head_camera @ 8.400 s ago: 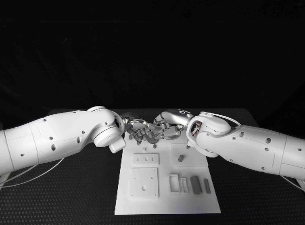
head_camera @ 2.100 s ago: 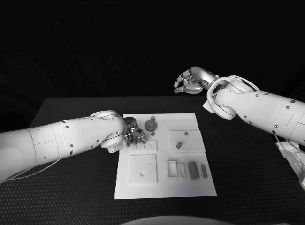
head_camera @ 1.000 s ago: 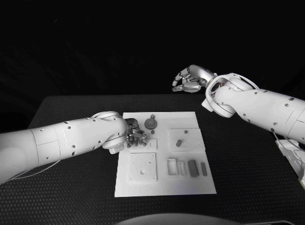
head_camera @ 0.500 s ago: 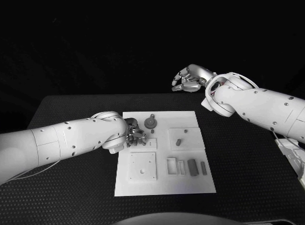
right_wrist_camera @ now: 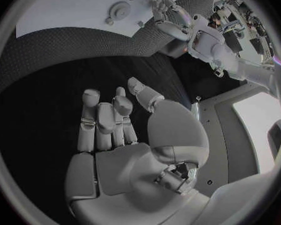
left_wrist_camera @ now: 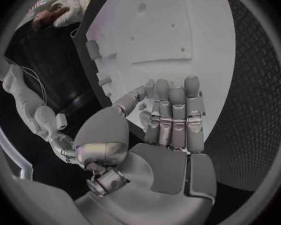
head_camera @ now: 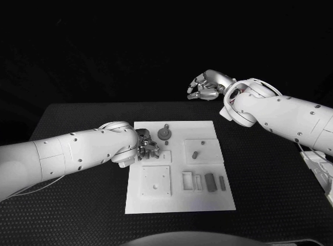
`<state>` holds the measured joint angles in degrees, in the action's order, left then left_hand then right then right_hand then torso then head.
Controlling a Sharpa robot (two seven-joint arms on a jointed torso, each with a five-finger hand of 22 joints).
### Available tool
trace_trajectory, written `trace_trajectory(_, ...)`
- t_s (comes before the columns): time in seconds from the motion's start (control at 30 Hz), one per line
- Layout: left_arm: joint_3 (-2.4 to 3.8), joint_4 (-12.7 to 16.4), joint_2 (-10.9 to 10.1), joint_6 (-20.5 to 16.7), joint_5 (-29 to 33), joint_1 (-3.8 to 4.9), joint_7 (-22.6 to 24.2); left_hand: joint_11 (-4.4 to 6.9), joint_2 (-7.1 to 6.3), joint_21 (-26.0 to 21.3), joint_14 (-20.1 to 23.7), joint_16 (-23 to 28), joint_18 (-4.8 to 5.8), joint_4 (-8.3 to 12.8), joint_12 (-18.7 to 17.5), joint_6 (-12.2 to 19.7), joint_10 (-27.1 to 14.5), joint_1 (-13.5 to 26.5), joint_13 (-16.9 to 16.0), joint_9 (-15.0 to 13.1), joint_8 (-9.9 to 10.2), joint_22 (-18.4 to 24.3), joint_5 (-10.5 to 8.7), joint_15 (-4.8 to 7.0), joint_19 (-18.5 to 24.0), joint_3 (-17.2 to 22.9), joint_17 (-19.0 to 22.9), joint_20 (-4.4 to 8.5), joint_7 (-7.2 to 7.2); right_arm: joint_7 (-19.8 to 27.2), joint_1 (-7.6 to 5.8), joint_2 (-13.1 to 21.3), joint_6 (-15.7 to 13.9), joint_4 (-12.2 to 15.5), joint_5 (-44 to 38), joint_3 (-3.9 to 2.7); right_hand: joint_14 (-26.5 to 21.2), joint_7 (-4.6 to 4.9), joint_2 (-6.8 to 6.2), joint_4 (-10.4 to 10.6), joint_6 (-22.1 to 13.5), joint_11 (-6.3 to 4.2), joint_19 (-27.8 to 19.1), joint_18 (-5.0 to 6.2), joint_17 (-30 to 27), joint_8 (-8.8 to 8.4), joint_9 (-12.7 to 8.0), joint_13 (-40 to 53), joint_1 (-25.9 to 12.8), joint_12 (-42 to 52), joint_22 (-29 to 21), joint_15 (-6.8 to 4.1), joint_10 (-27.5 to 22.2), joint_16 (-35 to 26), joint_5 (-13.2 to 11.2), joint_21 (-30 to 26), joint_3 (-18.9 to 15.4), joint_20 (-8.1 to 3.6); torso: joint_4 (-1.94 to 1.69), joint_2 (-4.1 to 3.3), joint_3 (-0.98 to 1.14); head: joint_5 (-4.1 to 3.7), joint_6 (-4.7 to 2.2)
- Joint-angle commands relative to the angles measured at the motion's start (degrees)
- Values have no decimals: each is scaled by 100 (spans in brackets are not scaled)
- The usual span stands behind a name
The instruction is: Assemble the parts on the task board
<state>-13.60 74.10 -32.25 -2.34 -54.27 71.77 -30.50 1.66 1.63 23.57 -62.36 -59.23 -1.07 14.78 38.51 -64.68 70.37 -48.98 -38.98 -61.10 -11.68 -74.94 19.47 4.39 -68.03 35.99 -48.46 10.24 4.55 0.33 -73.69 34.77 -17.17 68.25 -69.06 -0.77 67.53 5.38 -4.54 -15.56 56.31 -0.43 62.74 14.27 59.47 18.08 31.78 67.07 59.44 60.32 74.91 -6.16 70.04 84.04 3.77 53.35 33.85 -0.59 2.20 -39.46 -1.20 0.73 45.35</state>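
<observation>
1. The board (head_camera: 180,164) lies flat in the middle of the black table (head_camera: 78,118), its long side running away from the robot.
2. The left hand (head_camera: 147,146) sits low over the board's left edge, beside a small raised plate (head_camera: 158,157) with slots. In the left wrist view its fingers (left_wrist_camera: 172,117) lie straight and side by side above the white surface, the thumb set apart, and a small grey part is held between thumb and forefinger.
3. The right hand (head_camera: 205,87) is raised beyond the table's far edge, well apart from the board. In the right wrist view its fingers (right_wrist_camera: 103,120) are partly curled, close together, thumb apart, holding nothing.
4. A round grey part (head_camera: 165,134) sits near the board's far edge, just beyond the left hand.
5. A small grey peg (head_camera: 195,153) stands on the square plate right of the middle.
6. Near the board's right side, toward the robot, grey bars (head_camera: 209,181) lie side by side next to a pale block (head_camera: 188,181).
7. A larger square plate (head_camera: 156,182) lies on the near left of the board.
</observation>
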Motion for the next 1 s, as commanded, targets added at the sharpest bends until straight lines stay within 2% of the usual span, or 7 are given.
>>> trace_trajectory(0.03, 0, 19, -5, 124, -56, -6, -84, 148, 14, 23, -28, -8, -167, 116, 12, -253, 142, -60, 11, 1, -15, -38, 454, 33, -40, 170, 18, -2, -221, 57, -1, -5, 83, 1, 6, -4, -50, 65, -19, 23, 15, 11, 5, 73, -5, -23, 7, -6, -43, -26, 71, -2, -44, -39, 12, -26, 10, 10, 1, 0, 0, 1, 7)
trace_trajectory(0.33, 0, 8, 4, 68, -116, -16, -90, 144, -3, -1, -42, 17, -162, 114, -23, -264, 157, -66, 39, 59, 33, -43, 381, 34, -46, 181, 57, 1, -215, 59, 0, -7, 93, 5, 6, -4, -53, 65, -18, 23, 14, 11, 5, 73, -9, -25, 10, -6, -44, -26, 71, -1, -44, -40, 12, -27, 11, 10, 1, 0, -2, -1, 5)
trace_trajectory(0.63, 0, -4, 18, 83, -125, -24, -87, 162, -30, 2, -100, 1, -165, 98, -21, -343, 223, -60, 49, 116, 49, -58, 361, 48, -102, 159, 79, 15, -234, 63, 0, -12, 108, -1, 7, -4, -56, 65, -16, 22, 14, 12, 4, 73, -12, -27, 12, -5, -44, -27, 72, -1, -46, -41, 12, -28, 13, 10, 4, 1, 5, -2, 10)
trace_trajectory(1.0, 0, -63, 84, 88, -334, -51, -54, 248, -75, 69, -274, -116, -184, 35, 70, -564, 413, -31, 11, 135, -24, -109, 345, 113, -282, 86, 70, 74, -324, 66, 1, -20, 127, -1, 9, -4, -64, 65, -14, 20, 13, 12, 3, 73, -21, -29, 15, -5, -44, -28, 73, -1, -47, -43, 13, -29, 14, 11, 6, 1, 4, 0, 18)
